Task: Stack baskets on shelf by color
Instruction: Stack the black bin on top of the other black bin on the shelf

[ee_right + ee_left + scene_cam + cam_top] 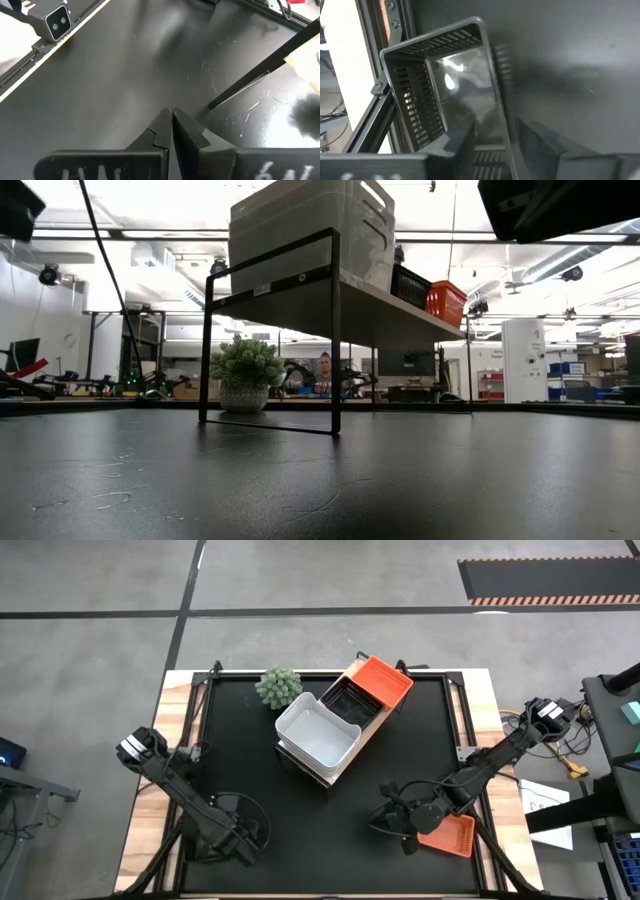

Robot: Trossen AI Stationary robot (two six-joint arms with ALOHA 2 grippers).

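Black tabletop [250, 770] with wood borders, on a grey concrete floor; low view looks into a workshop behind.

Shelf [372, 718] sits diagonally at table centre, dark frame legs visible in the low view [334, 330]. On it: white baskets [316, 732] stacked at the near end, black slatted basket [350, 702] in the middle, orange basket [382, 680] at the far end. Small green plant [278, 686] on the table just beside the shelf's far-left side.

Left gripper [492, 145] is low at the table's near-left corner. Its fingers stand apart, straddling one wall of a black slatted basket [445, 85] lying on the tabletop against the table's frame rail; I can't tell if the pads touch that wall. That basket is hard to pick out in the high view, black on black.

Right gripper [171, 127] is near the table's near-right corner, fingers pressed together, nothing between them. Another orange basket [448, 836] lies at the table edge just beside that arm, partly under it.
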